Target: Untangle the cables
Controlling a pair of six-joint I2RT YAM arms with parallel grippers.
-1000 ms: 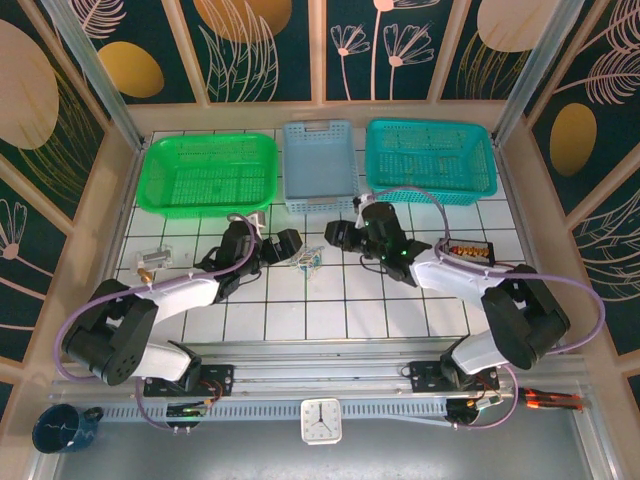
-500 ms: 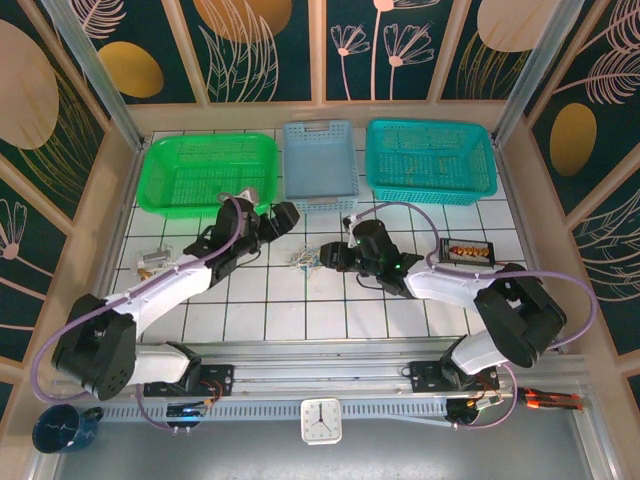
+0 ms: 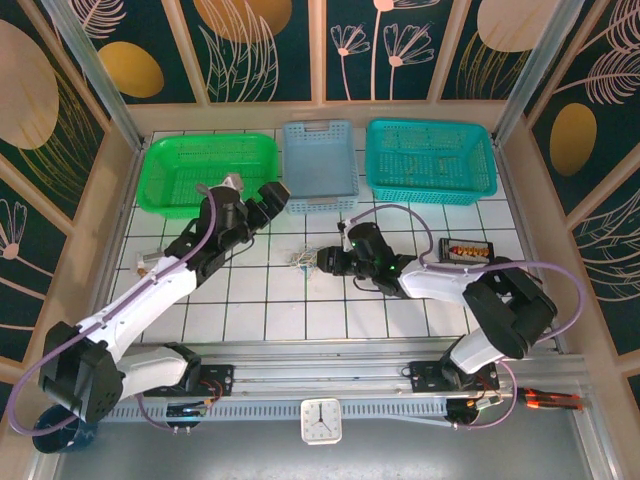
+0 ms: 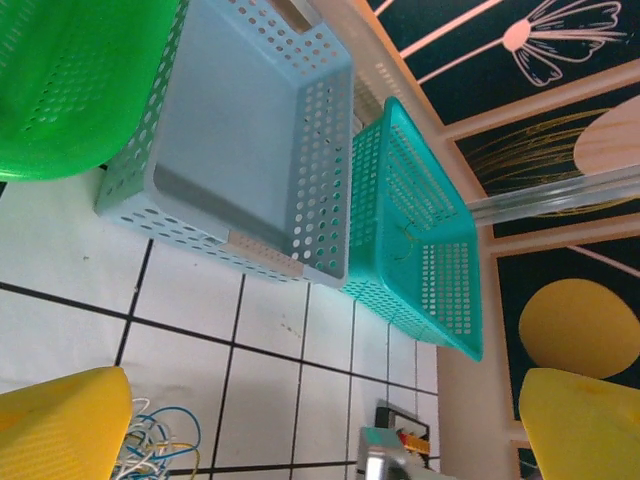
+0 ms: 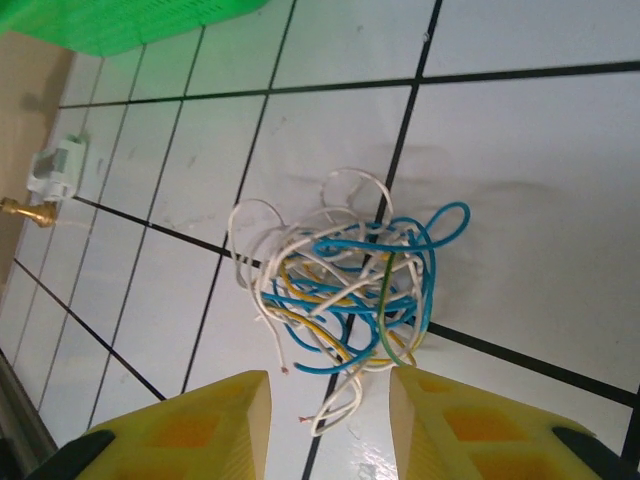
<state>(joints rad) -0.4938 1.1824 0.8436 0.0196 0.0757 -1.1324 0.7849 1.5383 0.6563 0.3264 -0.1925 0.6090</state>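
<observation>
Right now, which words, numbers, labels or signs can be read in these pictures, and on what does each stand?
No text can be read.
On the clock at the near edge, the dial marks are too small to read.
On the small dark box at the right, any marking is too blurred to read.

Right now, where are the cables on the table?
In the top view the cables lie on the tiles near the middle, just left of the right tool and nearer than the blue basket.

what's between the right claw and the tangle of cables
Bare white tile, crossed by one loose white strand trailing from the cables towards the right claw; the right wrist view shows it.
</observation>
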